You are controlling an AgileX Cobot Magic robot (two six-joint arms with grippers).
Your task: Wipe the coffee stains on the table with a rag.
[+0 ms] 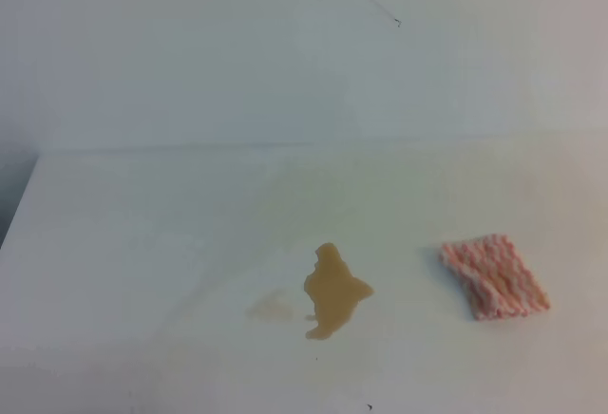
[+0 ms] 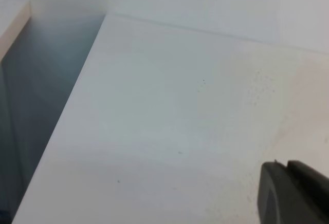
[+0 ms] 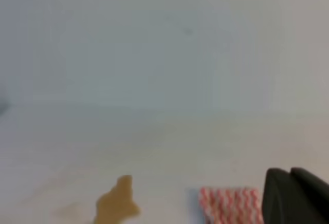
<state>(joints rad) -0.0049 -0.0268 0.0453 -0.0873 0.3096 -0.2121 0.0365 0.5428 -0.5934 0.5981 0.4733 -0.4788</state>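
Right claw [image 3: 298,196] nearest the wrist camera, fingers closed, holding nothing. Left claw [image 2: 293,193]: fingers closed, holding nothing. Rag [image 1: 494,275] lies on desk [image 1: 142,243], at 3 o'clock from coffee stains [image 1: 332,292], apart. Risk: a closed claw pushes the rag instead of grabbing it.

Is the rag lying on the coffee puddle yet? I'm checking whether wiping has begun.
No, the rag lies apart on the bare table, right of the coffee puddle.

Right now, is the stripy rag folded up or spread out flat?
Spread out. The rag lies as a thin, slightly rumpled sheet on the table, apart from the coffee stains.
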